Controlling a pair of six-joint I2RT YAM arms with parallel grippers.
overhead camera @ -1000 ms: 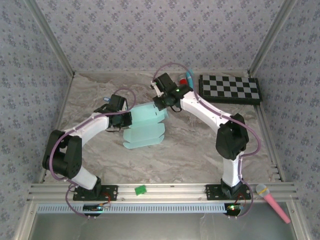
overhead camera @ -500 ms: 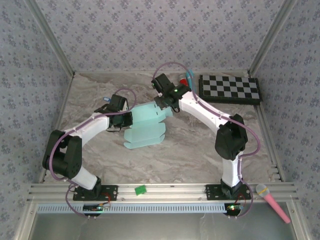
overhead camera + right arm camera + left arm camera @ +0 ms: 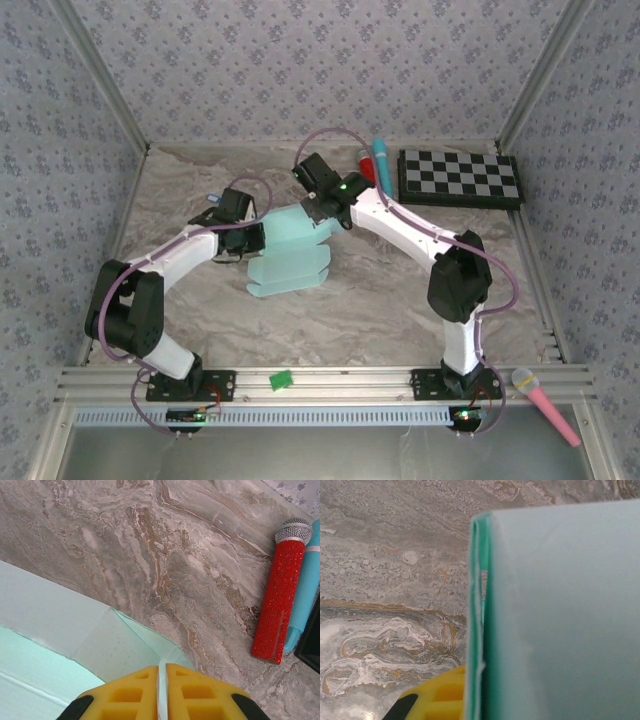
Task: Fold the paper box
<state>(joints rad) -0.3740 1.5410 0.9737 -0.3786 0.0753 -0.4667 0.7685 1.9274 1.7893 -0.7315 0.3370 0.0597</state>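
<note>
Paper box (image 3: 290, 255) – mint card, desk (image 3: 400, 290) ctr, btw my two arms | right pincer (image 3: 162, 690) – pads pinched onto its thin edge | left pincer (image 3: 249, 239) – at its left side, one pad seen beside card, grip can't tell

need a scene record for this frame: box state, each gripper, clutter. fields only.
paper box: pale mint card, mid-table between the arms, partly folded, not a closed box
right gripper: shut, pinching a thin card edge of the box
left gripper: at the box's left side; one yellow finger beside a doubled card edge, closure unclear
clutter: checkerboard, red microphone, teal microphone, pink microphone
</note>
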